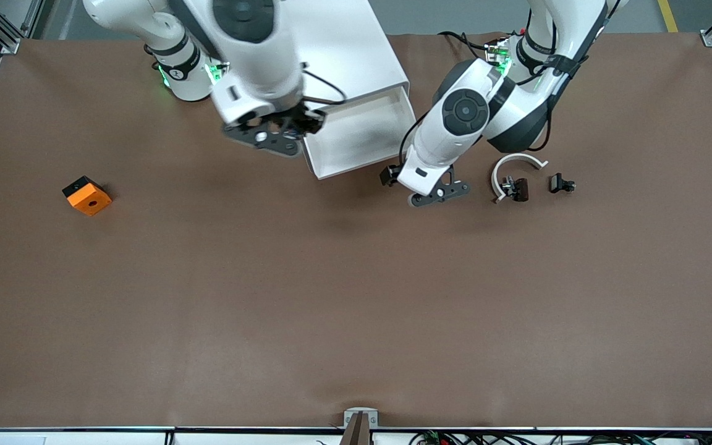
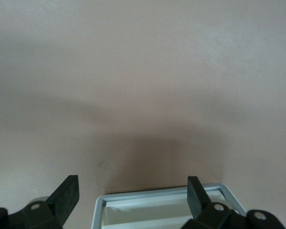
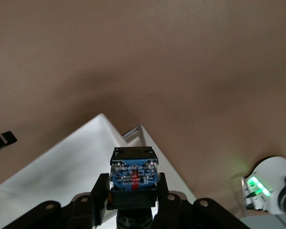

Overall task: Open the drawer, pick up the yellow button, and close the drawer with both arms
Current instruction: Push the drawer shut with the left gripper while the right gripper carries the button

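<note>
Clenched on the button (image 3: 133, 174), my right tool (image 1: 275, 131) hung over the corner of the open drawer (image 1: 356, 133) toward the right arm's end of the worktop (image 1: 356, 296). In the right wrist view the button's black body with its blue marking sat squarely between the two fingers (image 3: 99, 191), and the white tray showed bare beneath it. My left tool (image 1: 433, 188) was released, jaws spread wide, high over the worktop just beside the drawer's front corner toward the left arm's end; its wrist view showed the drawer's front rim between the two spread fingers (image 2: 66, 193).

As I judged it, the picking was done and the closing was the step in hand. To do it well, I thought the right tool ought to carry the button clear of the tray before anything pushed, so that the drawer could not catch it. The left tool needed to square itself to the drawer's pale front and press near its middle, since a push at the corner would likely skew the tray in the cabinet (image 1: 343, 49) and jam it. A slow, level push straight toward the cabinet seemed the safest.

An orange block (image 1: 87, 195) lay well apart toward the right arm's end, and small black clips with a white curved band (image 1: 517, 173) lay near the left tool.
</note>
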You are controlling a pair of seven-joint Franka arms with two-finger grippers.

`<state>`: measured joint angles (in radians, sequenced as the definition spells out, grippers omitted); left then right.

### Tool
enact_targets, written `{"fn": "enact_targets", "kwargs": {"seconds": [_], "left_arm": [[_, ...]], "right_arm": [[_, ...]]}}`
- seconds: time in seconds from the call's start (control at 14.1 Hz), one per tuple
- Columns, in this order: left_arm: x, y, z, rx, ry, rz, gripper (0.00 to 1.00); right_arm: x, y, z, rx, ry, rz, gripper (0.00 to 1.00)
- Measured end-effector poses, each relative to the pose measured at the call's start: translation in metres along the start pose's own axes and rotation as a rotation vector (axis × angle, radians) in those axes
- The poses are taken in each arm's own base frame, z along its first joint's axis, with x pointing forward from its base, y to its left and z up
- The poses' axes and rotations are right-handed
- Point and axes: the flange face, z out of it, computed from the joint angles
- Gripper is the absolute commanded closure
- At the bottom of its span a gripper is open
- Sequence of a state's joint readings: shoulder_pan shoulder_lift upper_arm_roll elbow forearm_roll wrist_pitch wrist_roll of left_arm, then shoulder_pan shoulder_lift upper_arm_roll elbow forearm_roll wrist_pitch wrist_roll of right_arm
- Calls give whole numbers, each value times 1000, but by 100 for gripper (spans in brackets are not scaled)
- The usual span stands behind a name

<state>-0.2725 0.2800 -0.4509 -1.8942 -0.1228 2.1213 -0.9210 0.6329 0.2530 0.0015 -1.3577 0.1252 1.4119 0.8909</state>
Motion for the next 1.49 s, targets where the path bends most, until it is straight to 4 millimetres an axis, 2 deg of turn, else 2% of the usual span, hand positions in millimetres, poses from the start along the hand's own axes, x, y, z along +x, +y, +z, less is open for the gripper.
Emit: {"fn": "enact_targets", "kwargs": {"seconds": [0.14, 0.35, 0.57, 0.85, 1.06, 1.27, 1.49], "left_arm": [[-16, 9, 4, -2, -6, 20, 0], [-38, 17, 17, -8, -11, 39, 0], [-56, 24, 24, -9, -19, 31, 0], [-98, 38, 35, 6, -45, 41, 0], [-121, 44, 43, 18, -61, 45, 0], [-141, 51, 52, 31, -72, 45, 0], [-156, 56, 59, 34, -96, 24, 0]], "right_arm": [[28, 48, 2, -19, -3, -69, 100], [61, 118, 17, -17, -8, -129, 100], [86, 171, 39, -49, 24, -169, 100], [126, 223, 91, -29, 49, -179, 100], [149, 260, 121, -6, 83, -166, 100], [161, 281, 151, -30, 145, -155, 100], [170, 304, 172, -26, 191, -142, 100]]}}
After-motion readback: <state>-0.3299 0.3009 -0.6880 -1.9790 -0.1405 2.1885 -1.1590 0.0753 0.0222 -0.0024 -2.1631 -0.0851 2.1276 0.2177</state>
